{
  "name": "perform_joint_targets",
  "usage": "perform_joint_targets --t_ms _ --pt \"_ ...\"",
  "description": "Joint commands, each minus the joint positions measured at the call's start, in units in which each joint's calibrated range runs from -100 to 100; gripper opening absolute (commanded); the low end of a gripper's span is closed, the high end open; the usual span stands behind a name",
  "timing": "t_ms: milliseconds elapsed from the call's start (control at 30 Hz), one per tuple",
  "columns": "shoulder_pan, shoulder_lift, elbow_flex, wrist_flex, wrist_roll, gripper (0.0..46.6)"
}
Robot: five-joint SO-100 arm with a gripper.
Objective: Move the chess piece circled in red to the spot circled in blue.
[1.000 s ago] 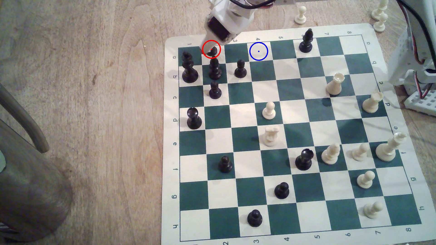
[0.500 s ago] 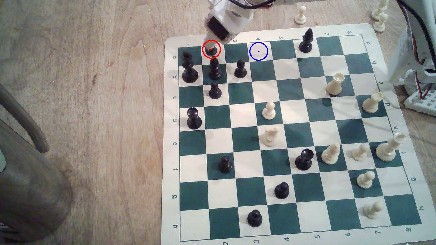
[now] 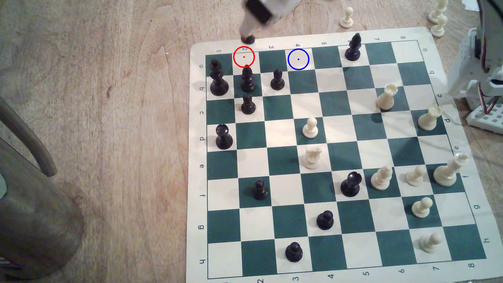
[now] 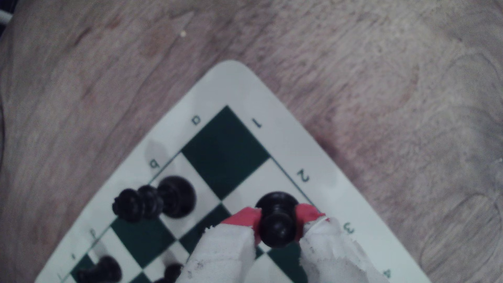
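The chess piece circled in red, a small black pawn [image 3: 248,40], hangs lifted over the board's far border, just beyond the red ring [image 3: 244,57], whose cream square is bare. My gripper [image 3: 247,34] is shut on the pawn from above. In the wrist view the pawn [image 4: 277,220] sits clamped between the red-tipped, white-wrapped fingers [image 4: 242,217] of my gripper [image 4: 277,224], off the board surface. The spot circled in blue [image 3: 298,59] is an unoccupied cream square, two squares toward the exterior view's right of the red ring.
A tall black bishop [image 3: 247,79] stands just in front of the red ring, with a black queen [image 3: 217,79] and black pawn [image 3: 277,79] beside it. Another black bishop [image 3: 353,47] stands right of the blue ring. White pawns [image 3: 347,17] stand off the board.
My gripper has risen and pulled back toward the far edge with the pawn in it. The red-ringed square, occupied before, is now bare.
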Motion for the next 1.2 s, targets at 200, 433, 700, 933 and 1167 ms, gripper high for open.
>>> perform_joint_targets --t_ms 200,433,700,933,1167 --pt "-0.26 -20.89 12.52 4.32 1.47 0.2" --pt "-0.26 -24.29 24.22 2.27 2.10 0.2" --pt "0.83 -22.42 29.30 0.31 3.17 0.2" --pt "0.29 -23.02 34.28 -2.56 3.32 0.2" --pt "0.13 -21.40 34.65 -3.05 3.22 0.2"
